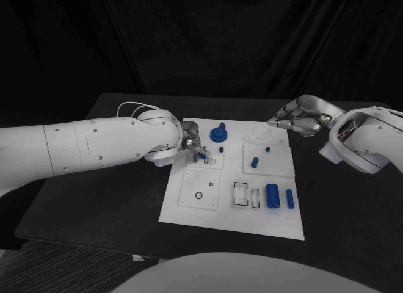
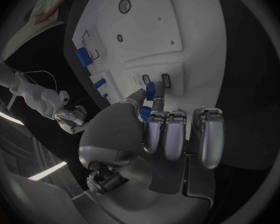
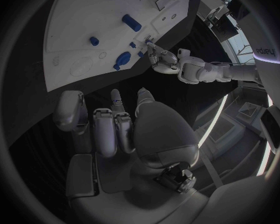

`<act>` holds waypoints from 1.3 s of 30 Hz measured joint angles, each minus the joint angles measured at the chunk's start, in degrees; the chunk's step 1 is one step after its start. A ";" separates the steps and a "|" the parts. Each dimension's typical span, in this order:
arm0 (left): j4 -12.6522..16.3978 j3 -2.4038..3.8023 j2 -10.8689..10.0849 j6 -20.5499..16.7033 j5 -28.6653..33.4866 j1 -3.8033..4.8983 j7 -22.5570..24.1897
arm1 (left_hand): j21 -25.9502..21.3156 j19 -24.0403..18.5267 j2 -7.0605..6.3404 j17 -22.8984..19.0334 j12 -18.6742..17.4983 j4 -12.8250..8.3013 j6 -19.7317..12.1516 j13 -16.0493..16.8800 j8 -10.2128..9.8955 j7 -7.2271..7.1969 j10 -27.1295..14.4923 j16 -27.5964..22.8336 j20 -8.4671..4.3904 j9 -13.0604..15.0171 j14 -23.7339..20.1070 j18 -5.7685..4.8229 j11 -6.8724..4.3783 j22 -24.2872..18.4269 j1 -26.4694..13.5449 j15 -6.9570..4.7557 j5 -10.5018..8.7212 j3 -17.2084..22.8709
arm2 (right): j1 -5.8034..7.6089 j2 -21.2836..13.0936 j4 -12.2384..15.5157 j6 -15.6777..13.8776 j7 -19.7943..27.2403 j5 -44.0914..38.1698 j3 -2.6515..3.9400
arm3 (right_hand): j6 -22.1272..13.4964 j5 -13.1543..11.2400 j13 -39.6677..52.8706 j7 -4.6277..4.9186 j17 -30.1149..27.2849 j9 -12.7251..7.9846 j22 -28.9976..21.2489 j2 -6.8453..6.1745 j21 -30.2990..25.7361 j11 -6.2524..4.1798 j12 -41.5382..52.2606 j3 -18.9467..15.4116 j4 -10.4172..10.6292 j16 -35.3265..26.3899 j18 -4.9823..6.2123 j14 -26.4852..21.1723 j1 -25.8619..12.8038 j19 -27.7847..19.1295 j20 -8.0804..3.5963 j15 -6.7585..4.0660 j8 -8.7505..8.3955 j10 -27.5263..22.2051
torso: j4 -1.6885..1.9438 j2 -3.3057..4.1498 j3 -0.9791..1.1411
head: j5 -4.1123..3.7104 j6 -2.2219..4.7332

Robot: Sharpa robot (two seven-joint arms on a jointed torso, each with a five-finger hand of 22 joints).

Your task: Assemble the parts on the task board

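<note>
I read the left hand (image 1: pixel 191 145) pinching a small blue part (image 2: pixel 150 90) at its fingertips, pointed down at the slot block (image 1: pixel 206 160) on the task board (image 1: pixel 228 217). Right hand (image 1: pixel 297 119) hovers off the board's 2 o'clock corner, fingers curled, nothing held. Blue cylinder (image 1: pixel 272 195) lies at 5 o'clock from the left hand. Black table (image 1: pixel 105 195), dark room beyond.

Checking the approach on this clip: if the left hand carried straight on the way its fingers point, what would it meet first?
Probably the task board itself. The left hand pinches a small blue part whose tip points down at two small slots, just short of them; whether it already touches is unclear.
</note>
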 measured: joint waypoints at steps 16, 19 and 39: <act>0.33 0.07 0.24 0.10 -1.00 -0.13 0.10 | 0.00 0.00 0.00 0.00 0.00 0.01 0.00 0.00 0.01 0.00 0.00 0.00 0.00 0.30 0.00 0.00 0.00 0.00 -0.01 0.00 0.00 0.00 | -0.14 0.24 -0.32 0.35 -0.35 0.00 0.00 | 0.00 0.60 0.00 0.00 0.00 -0.03 0.00 0.01 -0.12 0.00 -0.43 0.00 0.00 -0.02 0.00 0.00 0.02 -0.21 -0.20 0.00 0.00 0.00 | -0.01 0.06 -0.05 | 0.12 0.00; 0.43 0.08 0.19 0.15 -1.07 -0.13 0.10 | 0.00 0.00 0.00 0.00 0.00 0.01 0.00 0.00 0.01 0.00 0.00 0.00 0.00 0.30 0.00 0.00 0.00 0.00 -0.01 0.00 0.00 0.00 | -0.16 0.26 -0.35 0.43 -0.42 0.00 0.00 | 0.00 0.60 0.00 0.00 0.00 -0.04 0.00 0.60 -0.66 0.00 -0.43 0.00 0.00 -0.02 0.01 0.00 0.60 -0.22 -0.20 0.00 0.00 0.00 | 0.00 0.06 -0.06 | 0.20 0.00; 0.92 0.10 0.15 0.67 -1.22 -0.17 0.19 | 0.00 0.00 0.00 0.00 0.00 0.01 0.00 0.00 0.11 0.00 0.00 0.00 0.00 0.62 0.00 0.00 0.00 0.00 -0.01 0.00 0.00 0.00 | -0.20 0.26 -0.41 1.05 -0.97 0.00 0.00 | -0.02 1.50 0.00 0.01 0.00 -0.38 0.00 0.60 -1.52 0.00 -0.44 0.00 0.00 -0.69 0.01 0.00 0.61 -0.74 0.09 0.00 0.00 0.00 | 0.03 0.08 -0.07 | 0.30 0.00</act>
